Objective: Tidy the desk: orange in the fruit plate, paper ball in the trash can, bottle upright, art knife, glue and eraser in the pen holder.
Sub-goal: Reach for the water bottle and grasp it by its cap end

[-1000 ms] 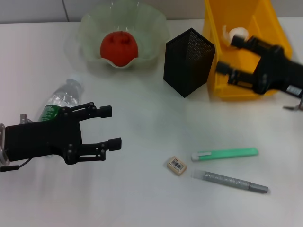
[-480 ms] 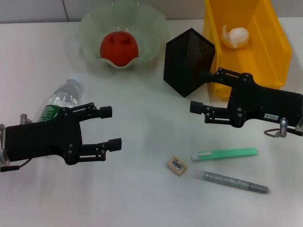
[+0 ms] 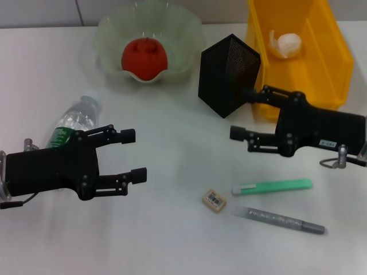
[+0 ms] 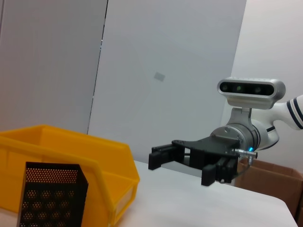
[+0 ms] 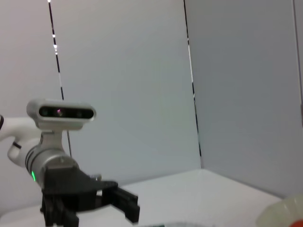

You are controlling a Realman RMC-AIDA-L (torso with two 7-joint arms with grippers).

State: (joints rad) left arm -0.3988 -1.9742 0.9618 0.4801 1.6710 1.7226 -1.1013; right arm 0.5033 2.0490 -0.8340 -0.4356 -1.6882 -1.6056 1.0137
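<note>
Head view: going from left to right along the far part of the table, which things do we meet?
Fruit plate holding the orange → pen holder → trash can holding the paper ball.

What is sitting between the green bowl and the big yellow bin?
The head view shows the black mesh pen holder standing between the fruit plate and the trash can.

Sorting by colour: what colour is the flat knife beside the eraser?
Light green plastic art knife, clearest in the head view.
</note>
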